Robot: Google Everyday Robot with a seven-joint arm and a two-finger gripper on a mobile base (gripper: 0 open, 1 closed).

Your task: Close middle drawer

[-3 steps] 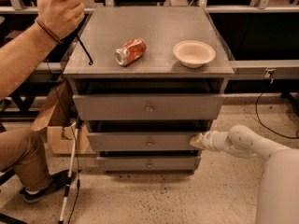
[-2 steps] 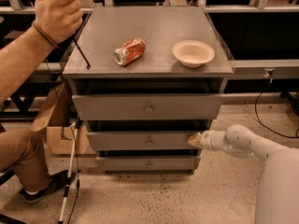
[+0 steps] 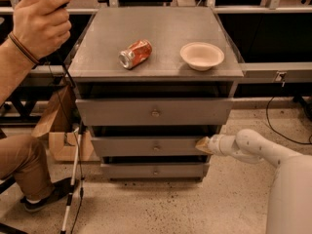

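Observation:
The middle drawer (image 3: 146,146) is a grey metal front with a small round knob (image 3: 156,147), set between the taller top drawer front (image 3: 153,112) and the narrowest bottom one (image 3: 155,170). It stands only slightly out from the cabinet. My gripper (image 3: 201,145) reaches in from the right on a white arm (image 3: 253,147), its tan tip against the right end of the middle drawer's front panel.
On the cabinet top lie a crushed red can (image 3: 135,54) and a beige bowl (image 3: 202,56). A person sits at the left, with a raised hand (image 3: 41,21), a knee (image 3: 19,160), a white cane (image 3: 70,189) and a cardboard box (image 3: 58,130). Speckled floor lies in front.
The middle drawer has barely moved, with my gripper still at its right end. The person's hand has stayed raised at the upper left.

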